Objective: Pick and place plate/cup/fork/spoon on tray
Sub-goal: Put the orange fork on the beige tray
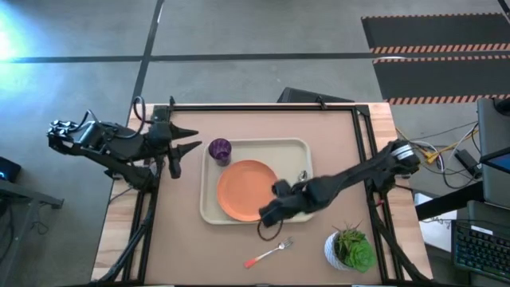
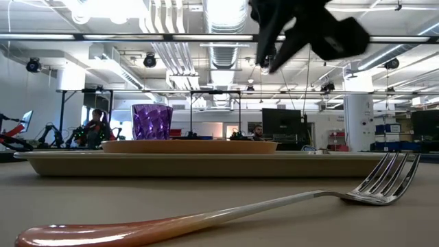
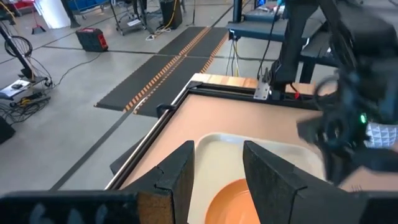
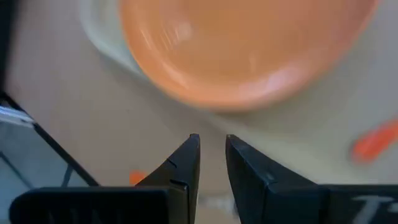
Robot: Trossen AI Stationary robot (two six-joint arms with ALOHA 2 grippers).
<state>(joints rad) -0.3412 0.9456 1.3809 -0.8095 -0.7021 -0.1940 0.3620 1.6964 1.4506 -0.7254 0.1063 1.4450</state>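
High view, going left to right with the tray [image 1: 209, 209] as landmark: left gripper [image 1: 190, 139] waits off the tray's left end, beyond the rim, over bare table, fingers spread apart and holding nothing; left wrist view shows the two dark fingers [image 3: 177, 177] with a clear gap, tray rim [image 3: 214, 142] and a slice of the plate [image 3: 231, 202] beyond them. Cup [image 1: 220, 150], purple, stands upright inside the tray at its far left corner; low view shows the cup [image 2: 151, 121] behind the plate [image 2: 188, 146]. Plate [image 1: 248, 190], orange, lies flat in the tray's middle, close to its near rim. Right gripper [image 1: 269, 214] hangs over the tray's near rim, just right of the plate's near edge, raised off the surface in low view [image 2: 269, 60]; right wrist view shows its fingers [image 4: 181, 168] nearly together with a narrow slit and nothing between them. Spoon [image 1: 303, 175] lies inside the tray at its right end, partly hidden by the right arm. Fork [image 1: 269, 254] lies on the table outside the tray, near side, tines pointing toward the potted plant [image 1: 351, 248], which stands well right of the tray's near corner.
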